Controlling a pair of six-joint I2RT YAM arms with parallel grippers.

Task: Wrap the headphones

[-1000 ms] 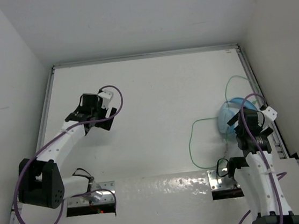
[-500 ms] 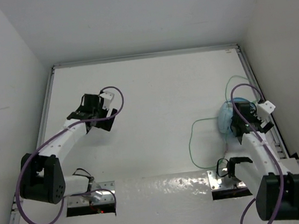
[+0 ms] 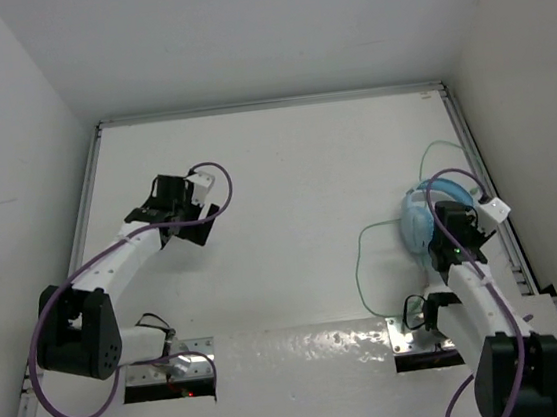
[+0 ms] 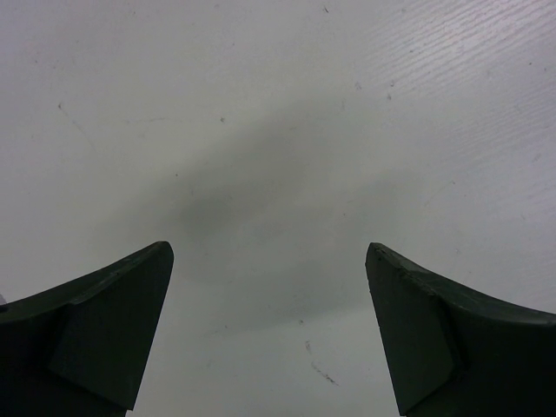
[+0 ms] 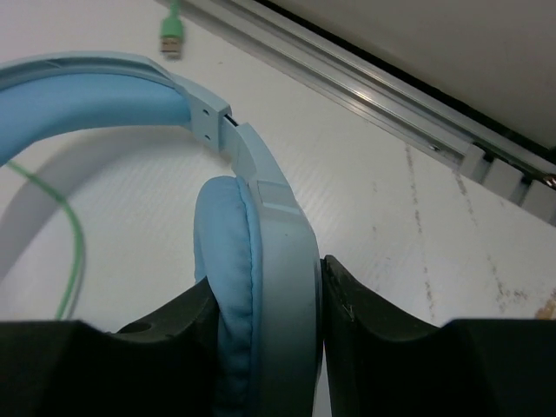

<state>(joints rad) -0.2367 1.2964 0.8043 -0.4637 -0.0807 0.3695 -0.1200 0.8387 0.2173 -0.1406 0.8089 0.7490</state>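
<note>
Headphones [image 3: 423, 220]: light blue, on the right side of the table [image 3: 284, 168], close to the right rail [image 3: 466, 147] and well apart from the left arm
Earcup [image 5: 261, 278]: stands on edge between the right fingers; in the right wrist view its blue pad faces left and its paler shell faces right
Headband [image 5: 95, 91]: arches up from the earcup and away to the left in the wrist view, with darker blue padding on its inner side
Cable [image 3: 358, 270]: thin and pale green, lying loose on the table; one long loop runs left of the headphones toward the near edge, another arc curves beyond them toward the far right corner
Plug [image 5: 171, 33]: green, flat on the table beyond the headband, near the rail
Right gripper [image 3: 455, 234]: over the near side of the headphones; jaws drawn in on the earcup, one finger [image 5: 165, 334] against the pad and the other against the shell, so it has hold of the headphones
Left gripper [image 3: 163, 207]: over the left half of the table, jaws spread wide with nothing between them; the left wrist view shows only bare white table between its two fingers [image 4: 104, 321]
Purple cable [image 3: 217, 180]: thick, looping over the left wrist; a like one loops over the right wrist above the headphones
</note>
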